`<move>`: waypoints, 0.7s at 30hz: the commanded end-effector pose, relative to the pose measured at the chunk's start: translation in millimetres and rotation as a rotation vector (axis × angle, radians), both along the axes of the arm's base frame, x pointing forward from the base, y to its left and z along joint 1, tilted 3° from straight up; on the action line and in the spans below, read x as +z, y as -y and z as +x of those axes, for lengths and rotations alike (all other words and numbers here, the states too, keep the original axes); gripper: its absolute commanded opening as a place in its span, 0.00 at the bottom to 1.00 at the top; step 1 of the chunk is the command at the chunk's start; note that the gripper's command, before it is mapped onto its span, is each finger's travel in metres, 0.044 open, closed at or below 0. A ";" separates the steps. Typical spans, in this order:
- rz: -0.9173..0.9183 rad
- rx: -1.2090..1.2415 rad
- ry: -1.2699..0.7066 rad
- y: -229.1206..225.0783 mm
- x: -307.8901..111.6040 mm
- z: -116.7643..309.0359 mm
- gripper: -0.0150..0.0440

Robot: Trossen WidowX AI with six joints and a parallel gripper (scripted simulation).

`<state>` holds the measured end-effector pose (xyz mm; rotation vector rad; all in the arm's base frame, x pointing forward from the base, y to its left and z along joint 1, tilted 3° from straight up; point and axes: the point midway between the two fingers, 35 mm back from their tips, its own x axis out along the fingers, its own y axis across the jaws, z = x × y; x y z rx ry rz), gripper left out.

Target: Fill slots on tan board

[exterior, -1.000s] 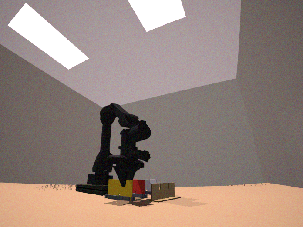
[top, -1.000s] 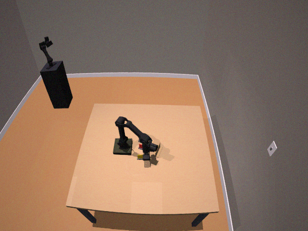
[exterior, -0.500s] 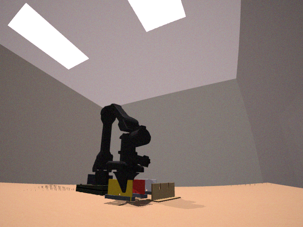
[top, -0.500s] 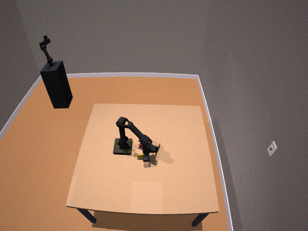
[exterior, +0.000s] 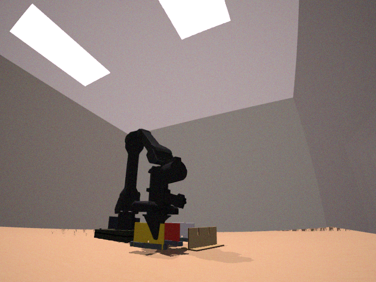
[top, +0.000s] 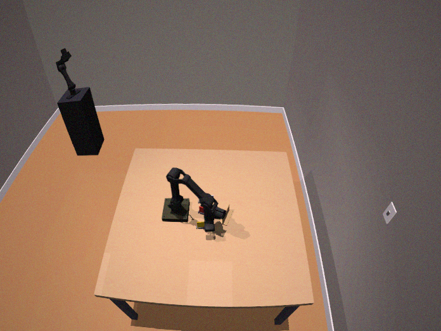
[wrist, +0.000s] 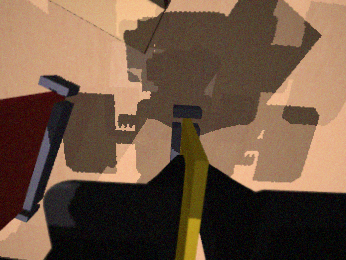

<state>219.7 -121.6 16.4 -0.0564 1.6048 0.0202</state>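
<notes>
"Which step are we on?" "The first pick, I judge. My end effector (exterior: 156,237) (wrist: 186,162) is clamped on the yellow board (top: 200,224) (exterior: 141,232) (wrist: 196,180), which stands upright at its holder (top: 199,227) (exterior: 148,245) (wrist: 187,111) on the table (top: 249,271) (exterior: 288,261) (wrist: 30,45)."

"And the tan board (top: 226,214) (exterior: 202,238)?" "It stands nearby, nothing in the slots I can make out."

"Your next move?" "I'd lift straight up until yellow clears the holder, then carry it over crosswise, notch down. Any tilt could drag the holder along."

"What does each camera give you?" "The exterior view shows me two slots in the tan board's top edge, and a pale board (exterior: 187,230) behind the red board (top: 201,208) (exterior: 172,232) (wrist: 22,150). I can't make out the pale one from the top or wrist. The wrist view alone shows me both fingers meeting yellow's faces."
</notes>
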 end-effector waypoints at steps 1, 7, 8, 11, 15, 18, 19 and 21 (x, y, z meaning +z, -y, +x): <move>0.000 0.003 -0.002 -0.2 4.9 -0.3 0.25; 0.000 0.003 -0.002 -0.4 15.7 0.1 0.25; 0.000 0.003 -0.002 -0.4 17.6 0.2 0.25; 0.000 0.003 -0.002 -0.5 23.3 0.4 0.25; 0.000 0.003 -0.002 -0.7 31.1 0.7 0.25; 0.000 0.003 -0.002 -0.8 37.2 1.0 0.25; 0.000 0.003 -0.002 -0.8 39.4 1.0 0.25; 0.000 0.003 -0.002 -0.9 43.7 1.2 0.25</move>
